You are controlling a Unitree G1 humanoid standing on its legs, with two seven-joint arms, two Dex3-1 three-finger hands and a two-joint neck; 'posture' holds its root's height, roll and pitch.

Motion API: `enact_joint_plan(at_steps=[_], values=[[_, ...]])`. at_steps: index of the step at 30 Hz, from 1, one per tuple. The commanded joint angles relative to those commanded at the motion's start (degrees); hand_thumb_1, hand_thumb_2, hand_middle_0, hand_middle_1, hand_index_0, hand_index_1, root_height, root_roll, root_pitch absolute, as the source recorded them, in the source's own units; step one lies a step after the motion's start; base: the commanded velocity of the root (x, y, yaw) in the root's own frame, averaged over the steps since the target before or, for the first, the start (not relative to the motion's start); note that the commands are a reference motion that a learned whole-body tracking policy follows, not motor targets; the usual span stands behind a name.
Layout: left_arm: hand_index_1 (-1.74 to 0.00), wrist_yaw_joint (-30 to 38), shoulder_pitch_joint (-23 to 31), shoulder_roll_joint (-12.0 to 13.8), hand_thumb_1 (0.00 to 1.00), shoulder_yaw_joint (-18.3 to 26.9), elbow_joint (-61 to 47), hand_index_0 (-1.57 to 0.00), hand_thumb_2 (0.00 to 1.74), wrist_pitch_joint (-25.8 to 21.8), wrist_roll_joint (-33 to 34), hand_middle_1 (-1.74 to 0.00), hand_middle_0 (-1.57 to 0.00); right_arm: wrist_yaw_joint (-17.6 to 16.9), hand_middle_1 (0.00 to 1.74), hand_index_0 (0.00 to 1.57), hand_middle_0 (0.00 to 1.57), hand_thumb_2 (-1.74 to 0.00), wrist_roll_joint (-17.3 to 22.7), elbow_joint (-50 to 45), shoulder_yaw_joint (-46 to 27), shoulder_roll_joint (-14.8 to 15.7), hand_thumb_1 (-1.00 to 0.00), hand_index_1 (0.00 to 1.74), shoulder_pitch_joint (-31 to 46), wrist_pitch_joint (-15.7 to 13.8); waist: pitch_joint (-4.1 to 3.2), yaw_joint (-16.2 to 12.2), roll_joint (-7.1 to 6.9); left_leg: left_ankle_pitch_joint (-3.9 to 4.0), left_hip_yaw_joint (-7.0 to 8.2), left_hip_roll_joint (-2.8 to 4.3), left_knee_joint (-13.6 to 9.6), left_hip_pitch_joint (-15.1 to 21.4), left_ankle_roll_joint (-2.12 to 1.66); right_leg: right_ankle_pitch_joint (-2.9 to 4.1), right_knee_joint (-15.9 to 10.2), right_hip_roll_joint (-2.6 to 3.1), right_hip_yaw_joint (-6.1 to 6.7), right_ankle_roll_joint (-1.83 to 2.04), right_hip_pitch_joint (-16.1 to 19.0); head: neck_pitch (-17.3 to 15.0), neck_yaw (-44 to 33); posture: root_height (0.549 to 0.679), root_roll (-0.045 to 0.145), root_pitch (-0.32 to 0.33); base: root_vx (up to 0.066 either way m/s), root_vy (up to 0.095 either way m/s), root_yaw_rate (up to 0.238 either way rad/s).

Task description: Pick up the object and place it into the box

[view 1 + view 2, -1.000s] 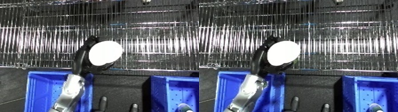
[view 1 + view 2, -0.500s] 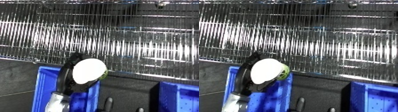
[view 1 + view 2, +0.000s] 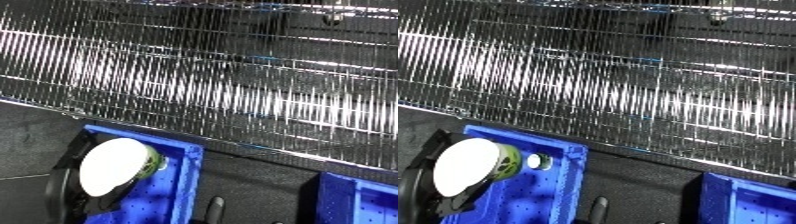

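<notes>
The left hand [image 3: 67, 192] curls its black fingers round a white-lidded object [image 3: 113, 166] with a green side, holding it over the open blue bin [image 3: 185, 170] — probably for dropping in. Another bin [image 3: 360, 200] sits right; beyond, a wire rack [image 3: 222, 85].

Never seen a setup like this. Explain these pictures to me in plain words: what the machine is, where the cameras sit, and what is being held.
Both pictures come from a stereo camera on a humanoid robot's head, looking down; they show nearly the same thing. The black left hand comes in from the lower left, fingers curled round a container with a white lid and a green side. It is held over a blue bin with a perforated floor. A second blue bin shows at the lower right. Behind runs a wire mesh rack. The right hand is not visible.
</notes>
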Motion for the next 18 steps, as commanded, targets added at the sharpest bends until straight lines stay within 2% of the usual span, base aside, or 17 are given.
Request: enact_joint_plan(at_steps=[7, 13, 18], values=[[-1.74, 0.71, 2.38, -0.72, 1.0, -0.26, 14.06, -1.57, 1.74, -0.26, 0.25, -1.74, -1.57, 0.41, 0.0, 0.0, 0.0, 0.0, -0.13, 1.67, 0.3, -0.24, 0.0, 0.0, 0.03, 0.92, 0.0, 0.09, -0.58, 1.02, -0.07, 0.38, -0.71, 0.2, -0.12, -1.05, 0.31, 0.21, -0.22, -0.62, 0.6, -0.86, -13.24, 0.641, 0.035, 0.09, 0.013, 0.017, 0.022], [-1.74, -0.94, 0.81, -1.9, 1.0, 2.91, 25.51, -1.57, 1.74, 1.4, -6.51, -1.74, -1.57, 1.65, 0.0, 0.0, 0.0, 0.0, -1.48, 2.9, 0.7, -0.01, 0.0, 0.0, 0.95, 1.33, 0.0, -0.7, -2.57, 1.53, 0.05, 1.37, -1.46, 0.42, -0.06, -2.08, 0.71, 0.86, 0.03, -0.91, 0.74, -0.33, -22.59, 0.639, 0.031, 0.09, 0.004, 0.026, -0.026], [-1.74, -3.38, -2.55, -1.53, 1.0, 6.39, 34.58, -1.57, 1.74, 2.73, -10.97, -1.74, -1.57, 2.36, 0.0, 0.0, 0.0, 0.0, -3.18, 4.02, 1.93, 0.39, 0.0, 0.0, 1.0, 1.43, 0.0, -1.62, -4.58, 1.88, 0.29, 2.47, -2.15, 1.01, -0.23, -2.81, 0.63, 1.53, 0.48, -1.29, 1.33, -0.67, -28.19, 0.638, 0.029, 0.085, 0.003, 0.026, -0.048]])
